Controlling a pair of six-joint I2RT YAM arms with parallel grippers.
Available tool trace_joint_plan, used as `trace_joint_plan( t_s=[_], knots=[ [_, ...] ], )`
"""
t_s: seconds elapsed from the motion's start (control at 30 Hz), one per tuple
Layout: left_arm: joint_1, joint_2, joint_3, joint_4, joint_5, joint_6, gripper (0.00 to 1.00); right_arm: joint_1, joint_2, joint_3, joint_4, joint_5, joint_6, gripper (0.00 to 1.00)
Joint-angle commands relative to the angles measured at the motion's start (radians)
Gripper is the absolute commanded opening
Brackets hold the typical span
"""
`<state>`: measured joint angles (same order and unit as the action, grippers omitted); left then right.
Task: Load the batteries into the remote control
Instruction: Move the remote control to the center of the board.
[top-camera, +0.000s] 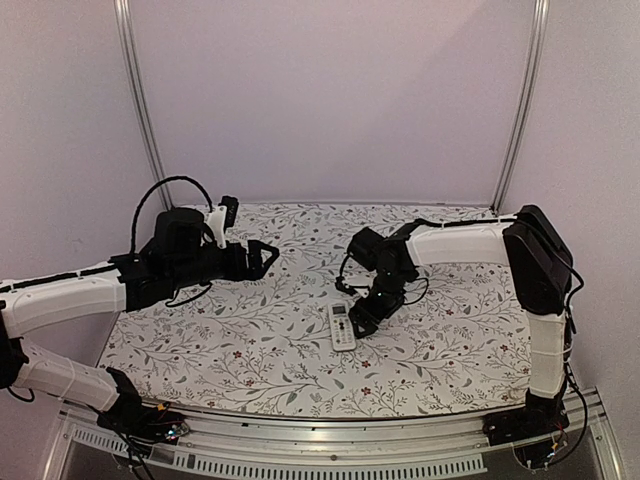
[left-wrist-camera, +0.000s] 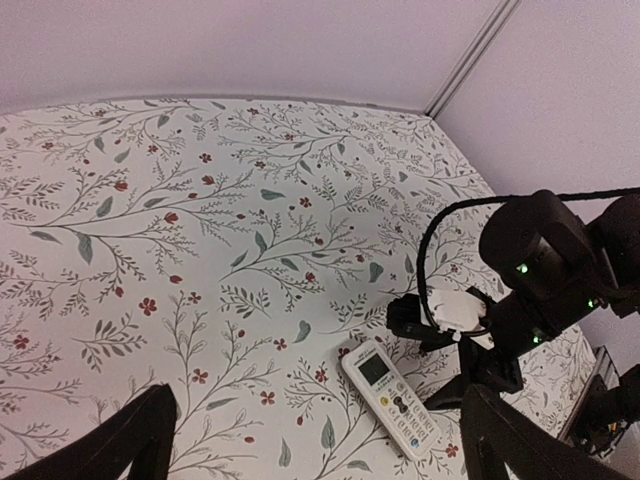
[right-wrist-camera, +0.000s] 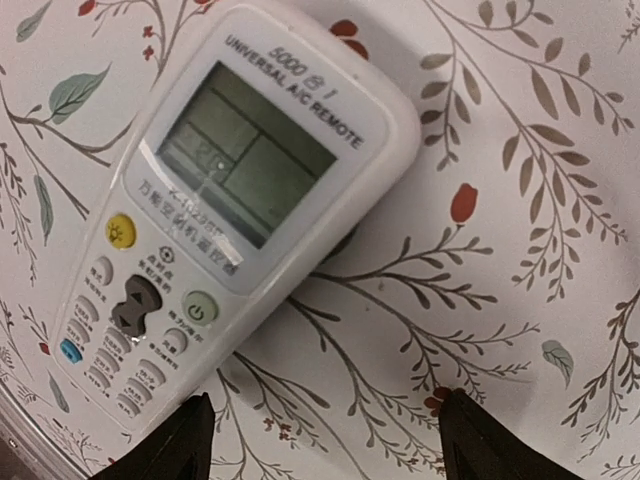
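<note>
Lying – remote (right-wrist-camera: 230, 220) by R hand (right-wrist-camera: 325, 432) (open)

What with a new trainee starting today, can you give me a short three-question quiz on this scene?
1. True or false: the remote control lies with its screen and buttons facing up.
2. Multiple choice: the right gripper is
A) clamped on the remote control
B) open and empty, close by the remote control
C) carrying a battery
3. Fill in: the left gripper, well away from the remote control, has its jaws ____.

Key: 1 true; 2 B; 3 open.
</note>
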<state>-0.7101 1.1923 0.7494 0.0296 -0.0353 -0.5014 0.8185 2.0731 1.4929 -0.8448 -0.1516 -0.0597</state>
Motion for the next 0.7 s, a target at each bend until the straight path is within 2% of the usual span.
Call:
trace_joint_plan(
  t_s=[0.0, 0.27, 0.3, 0.5, 0.57, 0.67],
  knots=[
    [0.012, 0.010, 0.019, -0.015, 0.002, 0.005, 1.00, 0.036, 0.017, 0.013, 0.018, -0.057, 0.034, 0.78],
    [0.012, 0.018, 0.031, -0.026, 0.005, 0.003, 1.00, 0.043, -0.002, 0.013, 0.026, -0.049, 0.055, 0.79],
    [0.012, 0.025, 0.039, -0.065, 0.010, 0.003, 1.00, 0.043, -0.010, 0.009, 0.030, -0.050, 0.055, 0.79],
    [0.012, 0.081, 0.123, -0.151, 0.000, 0.010, 1.00, 0.010, -0.138, -0.034, 0.087, -0.071, 0.092, 0.83],
    [0.012, 0.110, 0.173, -0.200, -0.019, 0.030, 1.00, -0.018, -0.192, -0.059, 0.112, -0.074, 0.104, 0.86],
    [0.012, 0.169, 0.268, -0.289, -0.049, 0.056, 1.00, -0.071, -0.296, -0.112, 0.172, -0.084, 0.109, 0.97]
  ],
)
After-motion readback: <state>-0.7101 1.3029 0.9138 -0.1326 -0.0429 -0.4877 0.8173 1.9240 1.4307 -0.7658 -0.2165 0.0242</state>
